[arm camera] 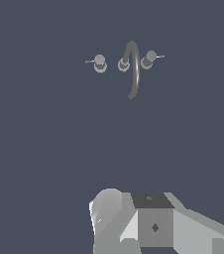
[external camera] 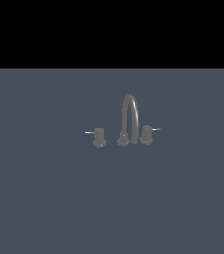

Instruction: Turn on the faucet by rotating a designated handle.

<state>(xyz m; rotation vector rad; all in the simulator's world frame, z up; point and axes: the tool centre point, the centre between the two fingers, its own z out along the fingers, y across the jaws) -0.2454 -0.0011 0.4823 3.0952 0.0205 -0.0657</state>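
The end effector (arm camera: 153, 225) was cut off by the wrist view's edge; only blocky grey housing showed, so its fingers and their spread could not be told. The exterior view held no part of the arm. The faucet (external camera: 129, 121) was small and dim in both views, and the handle (external camera: 146, 134) with its thin pin (external camera: 155, 129) was too small to read its turn.

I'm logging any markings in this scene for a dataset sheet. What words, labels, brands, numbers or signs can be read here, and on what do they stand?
None: no readable text in either view.
The faucet, the handle and the other knob are plain grey, unmarked.
A small dark diamond mark sits on the arm's grey block in the wrist view; it is a shape, not a letter or number.
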